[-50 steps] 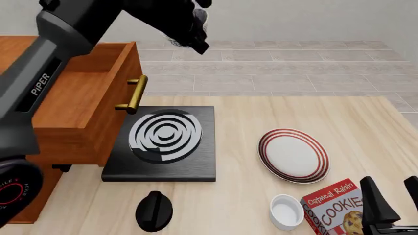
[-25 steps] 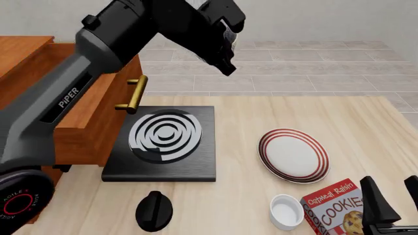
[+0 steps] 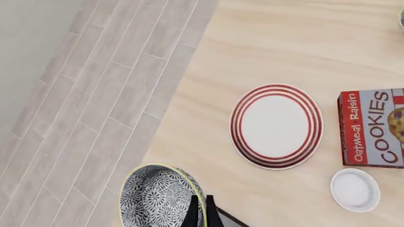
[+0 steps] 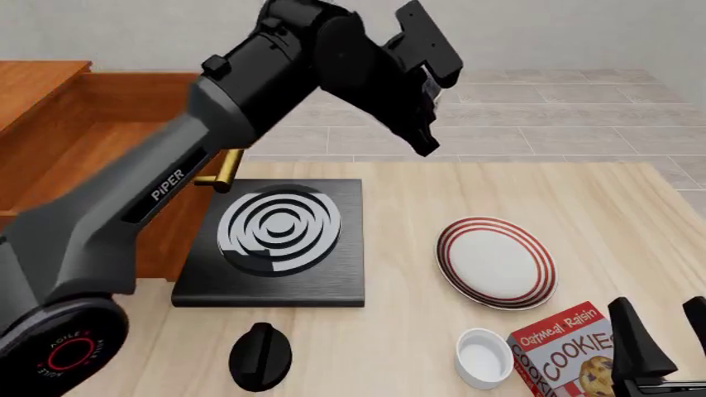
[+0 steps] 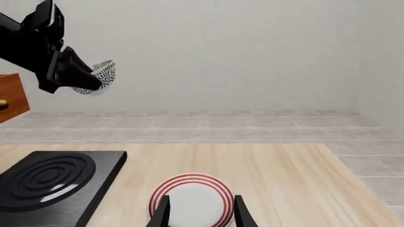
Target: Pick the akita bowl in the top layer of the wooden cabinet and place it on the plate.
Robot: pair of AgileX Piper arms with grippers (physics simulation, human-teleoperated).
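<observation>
Our left gripper [image 3: 199, 213] pinches the bowl [image 3: 161, 196] by its rim, seemingly tilted, high above the table, not yet over the plate [image 3: 276, 126]; right gripper [image 5: 198, 213] idles open.

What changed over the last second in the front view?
The left gripper, shut on the akita bowl, swung rightward from above the open top layer toward the plate, staying high above the table. The plate, stove slab, white cup, cookie box and right gripper stayed put.

plate [image 4: 497, 263] unobstructed, cookie box [image 4: 565, 347] seemingly near
</observation>
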